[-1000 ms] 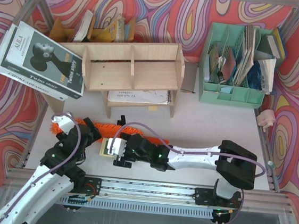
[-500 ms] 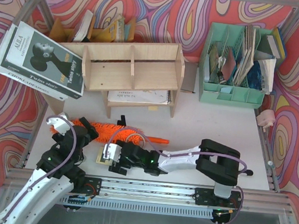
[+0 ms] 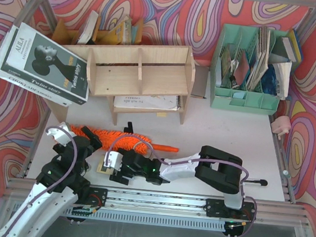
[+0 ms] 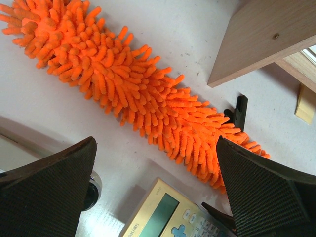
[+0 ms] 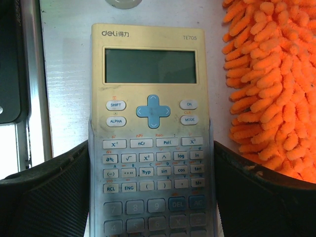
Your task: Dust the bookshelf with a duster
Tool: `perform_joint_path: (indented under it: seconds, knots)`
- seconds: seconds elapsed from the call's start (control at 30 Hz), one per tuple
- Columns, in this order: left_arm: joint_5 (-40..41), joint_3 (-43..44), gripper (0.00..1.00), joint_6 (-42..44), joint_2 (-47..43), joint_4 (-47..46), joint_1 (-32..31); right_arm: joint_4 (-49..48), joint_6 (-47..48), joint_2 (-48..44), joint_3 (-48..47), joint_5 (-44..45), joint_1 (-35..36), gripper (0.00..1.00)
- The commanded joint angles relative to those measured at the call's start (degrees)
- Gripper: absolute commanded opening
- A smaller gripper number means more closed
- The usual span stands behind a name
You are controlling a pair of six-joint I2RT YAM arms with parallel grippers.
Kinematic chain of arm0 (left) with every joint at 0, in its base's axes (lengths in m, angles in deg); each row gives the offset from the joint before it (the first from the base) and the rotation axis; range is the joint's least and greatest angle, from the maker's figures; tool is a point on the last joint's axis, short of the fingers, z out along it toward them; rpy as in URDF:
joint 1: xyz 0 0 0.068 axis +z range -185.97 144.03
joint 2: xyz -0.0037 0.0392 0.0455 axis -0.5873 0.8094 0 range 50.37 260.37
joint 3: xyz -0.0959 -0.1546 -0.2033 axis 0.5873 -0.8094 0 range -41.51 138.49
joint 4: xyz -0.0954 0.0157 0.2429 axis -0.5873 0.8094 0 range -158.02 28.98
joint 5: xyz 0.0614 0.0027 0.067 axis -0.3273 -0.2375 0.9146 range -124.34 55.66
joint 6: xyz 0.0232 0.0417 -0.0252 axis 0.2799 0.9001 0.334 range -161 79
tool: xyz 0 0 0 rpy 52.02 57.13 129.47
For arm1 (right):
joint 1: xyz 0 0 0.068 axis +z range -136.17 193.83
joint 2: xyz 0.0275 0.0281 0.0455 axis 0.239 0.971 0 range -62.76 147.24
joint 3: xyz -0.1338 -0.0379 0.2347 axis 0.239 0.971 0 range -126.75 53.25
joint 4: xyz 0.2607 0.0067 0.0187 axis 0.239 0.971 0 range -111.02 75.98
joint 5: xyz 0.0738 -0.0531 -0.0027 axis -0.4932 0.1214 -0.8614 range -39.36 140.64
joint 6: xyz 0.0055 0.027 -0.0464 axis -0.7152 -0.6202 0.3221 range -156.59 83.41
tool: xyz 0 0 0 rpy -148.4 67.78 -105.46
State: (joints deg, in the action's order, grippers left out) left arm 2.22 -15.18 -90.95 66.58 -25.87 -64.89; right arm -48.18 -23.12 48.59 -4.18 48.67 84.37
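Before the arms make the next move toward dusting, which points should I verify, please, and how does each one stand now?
1. Duster free to take: ok; it lies flat on the table before the bookshelf, ungripped.
2. Left gripper ready: ok; jaws wide open above the fluffy head.
3. Right gripper free: not ok; jaws shut on the calculator.
4. Handle exposed: ok; nothing covers its end.
5. Lower tier free: not ok; a booklet lies in it.
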Motion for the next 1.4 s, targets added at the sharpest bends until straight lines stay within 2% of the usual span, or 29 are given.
perform_joint_path:
  seconds: [0.0, 0.57, 0.93, 1.17, 1.37]
  knots:
    - [1.6, -1.2, 0.98, -0.4, -1.2, 1.6, 0.4, -3.4, 0.2, 1.5, -2.2, 0.2, 0.1, 0.66]
    - [2.7, -1.7, 0.98, -0.4, -3.5, 2.8, 0.3, -2.3, -0.3, 3.6, -3.1, -1.3, 0.2, 0.79]
    - [2.7, -1.6, 0.98, -0.2, -3.2, 2.5, 0.3, -2.3, -0.4, 2.5, -2.5, -1.1, 0.2, 0.81]
    - [2.9, -1.2, 0.98, 0.4, -2.8, 2.3, 0.3, -3.0, -1.4, -5.1, -0.4, 1.8, 0.2, 0.80]
    - [4.7, -0.8, 0.98, 1.2, -2.3, 1.8, 0.3, -4.2, -3.5, -12.9, 3.6, 7.6, 0.2, 0.79]
